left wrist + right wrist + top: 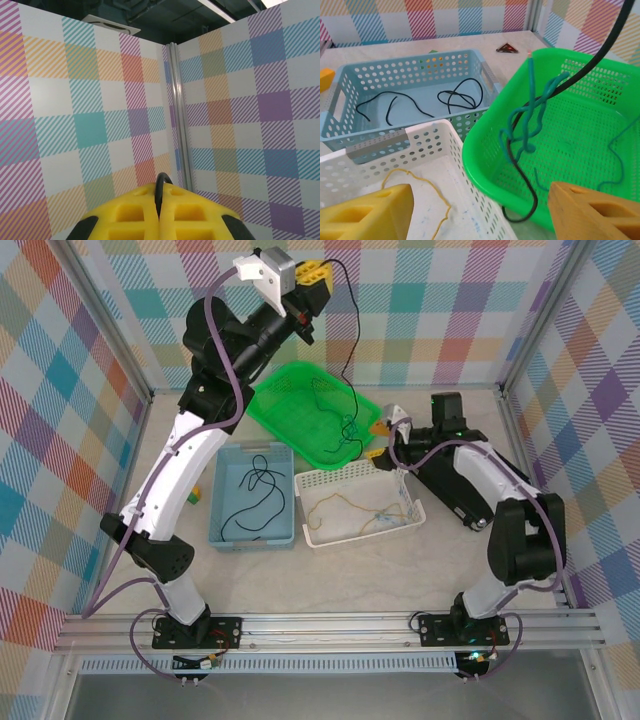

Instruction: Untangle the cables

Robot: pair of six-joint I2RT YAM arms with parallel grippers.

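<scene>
Left gripper (pixel 160 210), high at the top of the overhead view: fingers pressed together on a black cable (pixel 160 185), which drops into the green basket (pixel 485 165). There it is wound up with a teal cable (pixel 532 107) at the basket's near rim.

Right gripper (pixel 480 205), beside that rim: fingers wide apart, nothing between them.

Blue basket (pixel 380 137) – loose black strand (pixel 460 95). White basket (pixel 435 145) – tan-yellow strand (pixel 427 182).

Walled by pastel plaid panels (pixel 60 390), joined at an aluminium corner post (pixel 175 125) straight ahead of the left tool (pixel 160 205). Roofed above that tool by dark ceiling (pixel 150 15), white vent (pixel 107 22), strip light (pixel 217 9). Floored beneath by pale marbled table (pixel 440 560).
</scene>
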